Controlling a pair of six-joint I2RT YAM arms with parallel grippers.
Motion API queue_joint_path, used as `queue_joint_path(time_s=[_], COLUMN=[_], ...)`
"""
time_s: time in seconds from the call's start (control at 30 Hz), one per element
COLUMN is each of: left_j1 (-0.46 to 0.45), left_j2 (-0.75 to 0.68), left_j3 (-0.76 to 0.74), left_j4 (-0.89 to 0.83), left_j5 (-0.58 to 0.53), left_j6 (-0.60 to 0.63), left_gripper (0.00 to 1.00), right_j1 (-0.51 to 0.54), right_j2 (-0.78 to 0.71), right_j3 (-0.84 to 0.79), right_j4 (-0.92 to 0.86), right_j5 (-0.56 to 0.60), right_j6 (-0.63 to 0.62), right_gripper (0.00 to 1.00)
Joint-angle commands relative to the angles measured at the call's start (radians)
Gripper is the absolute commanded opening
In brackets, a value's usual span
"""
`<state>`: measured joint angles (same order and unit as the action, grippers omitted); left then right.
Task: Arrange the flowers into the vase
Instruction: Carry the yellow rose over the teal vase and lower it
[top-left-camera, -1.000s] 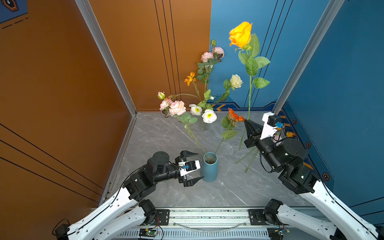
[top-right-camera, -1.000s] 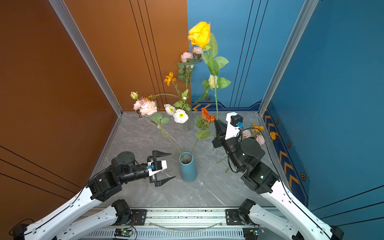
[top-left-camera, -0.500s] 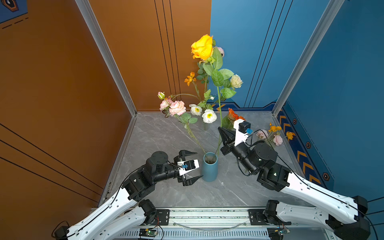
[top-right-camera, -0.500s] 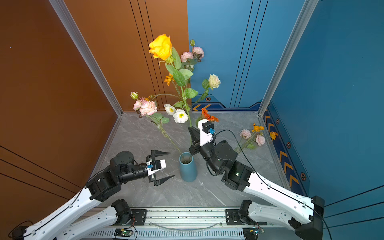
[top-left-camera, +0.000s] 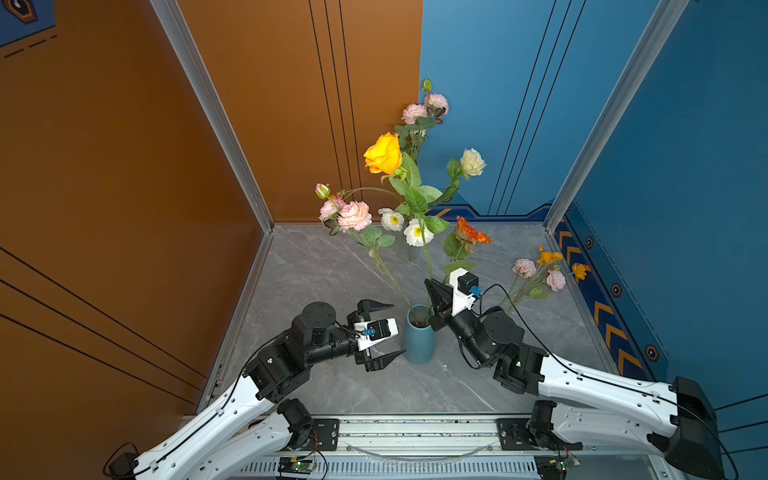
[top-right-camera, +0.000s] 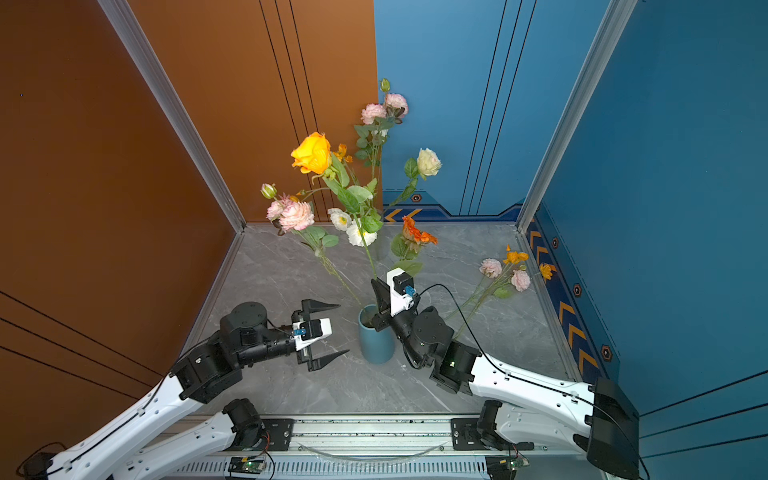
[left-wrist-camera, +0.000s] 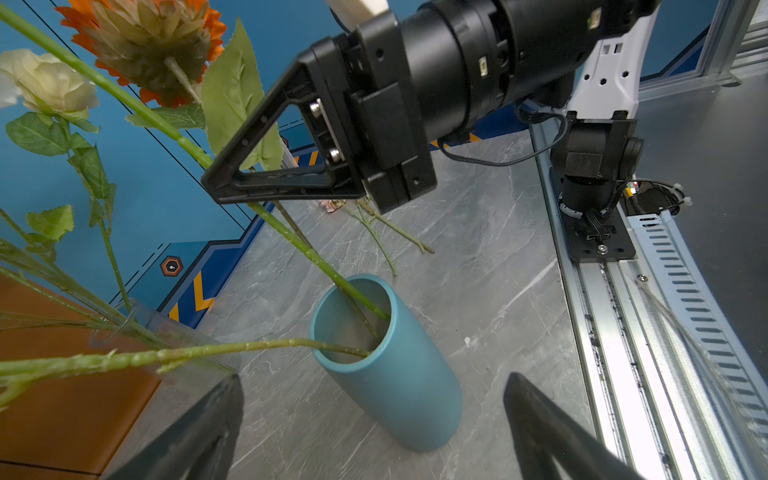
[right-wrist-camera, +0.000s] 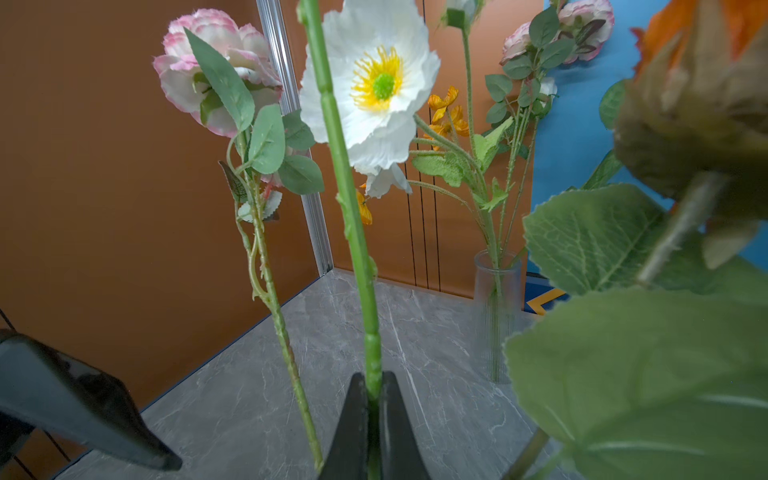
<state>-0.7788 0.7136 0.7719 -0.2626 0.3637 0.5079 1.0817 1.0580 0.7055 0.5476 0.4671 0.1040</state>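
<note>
Enclosure: orange wall (top-left-camera: 124, 208) on my left, blue wall (top-left-camera: 685, 166) on my right, grey marble table (top-left-camera: 316, 266) between them. My left arm (top-left-camera: 216, 419) and my right arm (top-left-camera: 602, 386) both reach in toward the table's middle.

Tallest item: the yellow rose (top-left-camera: 383, 153) (top-right-camera: 311, 153), with its bloom high above the table in both top views. Its green stem (right-wrist-camera: 345, 199) runs down through my right gripper (top-left-camera: 428, 284) (left-wrist-camera: 208, 187). In the left wrist view the stem's lower end sits inside the mouth of the teal vase (top-left-camera: 419, 340) (left-wrist-camera: 395, 374). My right gripper is clenched on that stem just above the vase rim. The right wrist view shows the stem pinched between the two fingertips (right-wrist-camera: 353, 415).

The teal vase stands upright near the middle front of the table. It also holds a pink bloom (top-left-camera: 354, 215), which leans toward the orange wall, and an orange gerbera (top-left-camera: 471, 232), which leans toward the blue wall.

Behind it, a clear glass vase (right-wrist-camera: 496, 316) holds white flowers (top-left-camera: 417, 232) with yellow centres, a cream rose (top-left-camera: 472, 162) and a tall pink sprig (top-left-camera: 424, 108).

Loose stems (top-left-camera: 540, 274), pink and orange, lie flat on the table near the blue wall, well apart from both vases.

My left gripper (top-left-camera: 397, 329) (top-right-camera: 343, 329) has its jaws spread wide and holds nothing. It sits just beside the teal vase on the orange-wall side. Contact with the vase: cannot tell.
</note>
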Motion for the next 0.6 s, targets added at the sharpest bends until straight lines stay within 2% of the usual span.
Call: queue_joint_path(time_s=[0.0,0.57], left_j1=[0.013,0.016], left_j2=[-0.003,0.006], left_j3=[-0.015,-0.016], left_j4=[-0.015,-0.016], left_j5=[0.017,0.023], left_j6=[0.013,0.012], left_gripper=[0.98,0.98], right_j1=[0.014,0.064], right_j2=[0.013,0.042], right_j3=[0.010,-0.105], right_j4=[0.053,0.055], right_j5=[0.013,0.069], right_j6=[0.000,0.045], right_gripper=[0.00,0.03])
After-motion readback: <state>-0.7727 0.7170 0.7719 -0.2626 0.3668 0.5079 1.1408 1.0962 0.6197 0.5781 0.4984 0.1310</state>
